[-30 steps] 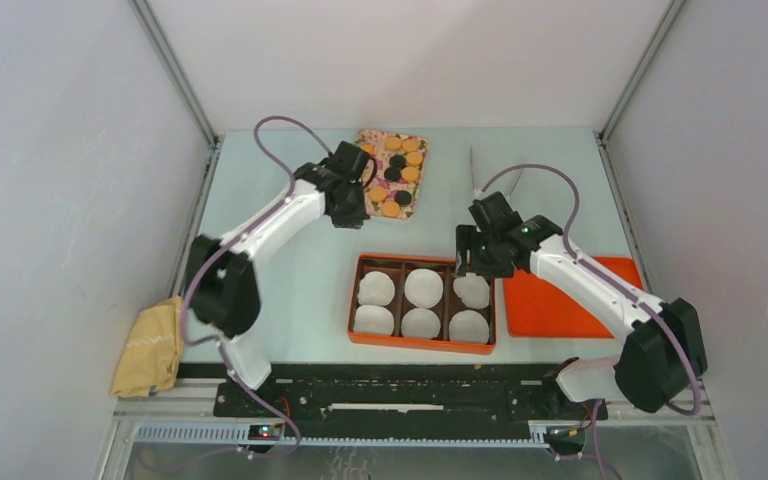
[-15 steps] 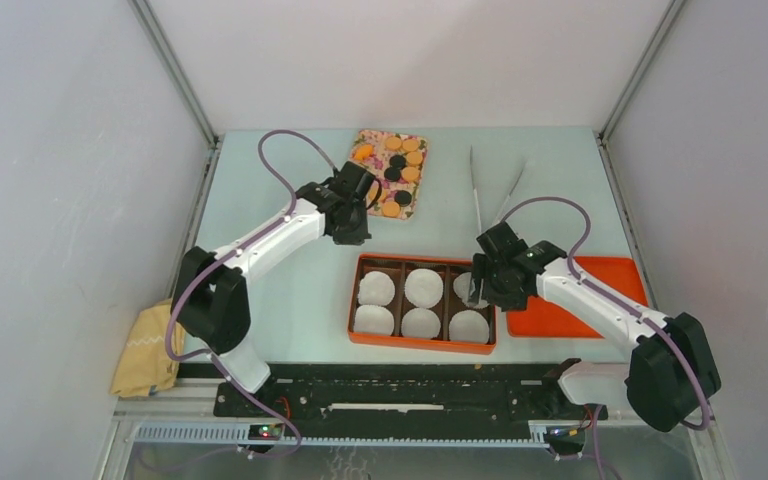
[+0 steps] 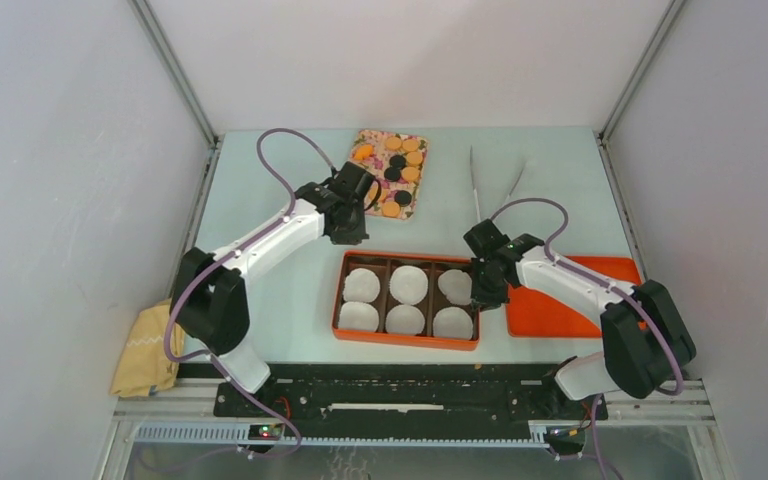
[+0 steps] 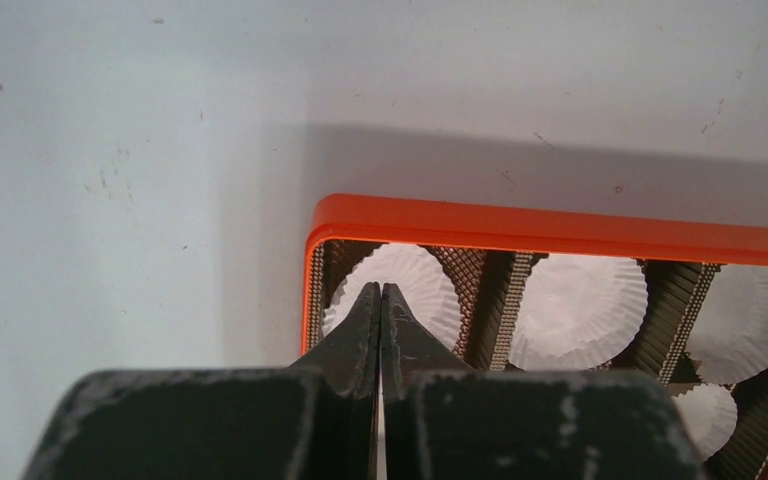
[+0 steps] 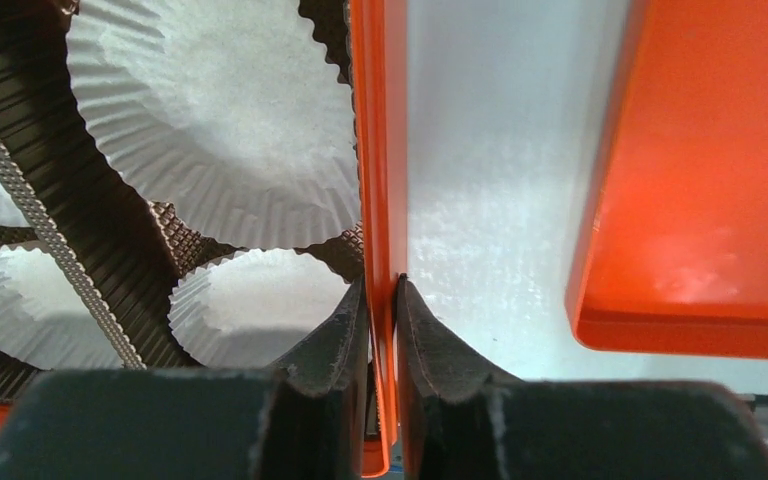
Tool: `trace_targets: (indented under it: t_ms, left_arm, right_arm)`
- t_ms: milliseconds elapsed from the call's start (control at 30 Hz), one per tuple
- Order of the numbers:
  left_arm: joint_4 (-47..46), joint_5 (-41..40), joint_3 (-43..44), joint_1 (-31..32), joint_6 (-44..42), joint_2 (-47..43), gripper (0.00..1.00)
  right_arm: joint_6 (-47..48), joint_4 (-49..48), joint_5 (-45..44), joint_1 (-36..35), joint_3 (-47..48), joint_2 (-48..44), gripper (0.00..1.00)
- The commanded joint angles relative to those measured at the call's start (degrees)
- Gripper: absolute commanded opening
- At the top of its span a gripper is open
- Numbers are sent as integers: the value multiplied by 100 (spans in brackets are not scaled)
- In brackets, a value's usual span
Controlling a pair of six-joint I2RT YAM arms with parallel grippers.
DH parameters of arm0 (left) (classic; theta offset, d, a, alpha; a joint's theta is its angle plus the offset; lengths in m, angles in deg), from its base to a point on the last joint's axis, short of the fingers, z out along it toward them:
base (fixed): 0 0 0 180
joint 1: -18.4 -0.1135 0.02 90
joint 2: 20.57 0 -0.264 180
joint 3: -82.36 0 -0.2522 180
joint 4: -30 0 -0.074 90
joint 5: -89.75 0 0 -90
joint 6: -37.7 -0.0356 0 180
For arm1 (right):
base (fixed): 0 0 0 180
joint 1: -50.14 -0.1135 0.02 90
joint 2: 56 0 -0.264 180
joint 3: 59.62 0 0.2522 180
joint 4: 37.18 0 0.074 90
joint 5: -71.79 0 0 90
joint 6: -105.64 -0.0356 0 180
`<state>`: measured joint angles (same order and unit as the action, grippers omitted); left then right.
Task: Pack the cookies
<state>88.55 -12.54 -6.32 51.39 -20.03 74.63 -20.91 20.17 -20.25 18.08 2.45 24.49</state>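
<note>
Top view: the cookies (image 3: 410,174), orange and black discs, lie on a patterned tray (image 3: 374,136) at the upper centre of the counter (image 3: 290,290). None is in the box (image 3: 406,343).

The box is orange and sits at the centre of the frame. It has six compartments in two rows of three, and each holds a white paper liner (image 3: 409,284).

The left claw (image 3: 352,230) is between the tray and the upper left corner of the box. In the left wrist view, the left claw (image 4: 380,291) has its fingers pressed together with nothing between them. The tips point at the box rim (image 4: 560,226) near its corner compartment, where one liner (image 4: 415,285) is visible.

The right claw (image 3: 478,296) is at the right wall of the box. In the right wrist view, the right claw (image 5: 381,290) pinches this wall (image 5: 375,150), with one finger inside the box and one outside. Liners (image 5: 220,120) fill the compartments at the left of that frame.

An orange lid (image 5: 710,180) lies at the right, apart from the box, with a strip of bare counter between them. In the top view the lid (image 3: 570,300) is at the right of centre.

Metal tongs (image 3: 475,185) lie at the upper right of centre. A yellow cloth (image 3: 150,348) lies at the lower left edge.
</note>
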Motion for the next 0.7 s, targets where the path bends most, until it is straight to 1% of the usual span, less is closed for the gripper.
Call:
trace_targets:
  t_ms: [0,167,267,433,500,567,633,667]
  left_arm:
    - [122,-315,74,41,-153,-300,0]
    - [176,-441,94,30,-151,-292,0]
    - [184,-502,110,19,-152,-305,0]
    - [205,-566,135,-24,-164,-324,0]
    - [232,-592,144,-45,-169,-333,0]
    - [265,-620,154,-62,-169,-339,0]
    - [275,-627,151,-74,-163,-343,0]
    - [275,-624,159,-81,-165,-336,0]
  right_arm:
    - [24,-379,307,-160,502,349,19]
    - [94,-411,320,-243,1179,779,18]
    - [113,-505,409,-249,1494,1024,15]
    - [231,-452,472,-258,1949,1508,17]
    - [281,-380,490,-262,1987,1537,23]
    - [345,-279,406,-304,1973,1475,33]
    - [374,-186,308,-327,1935,1401,49]
    - [382,-136,258,-328,1929,1355,59]
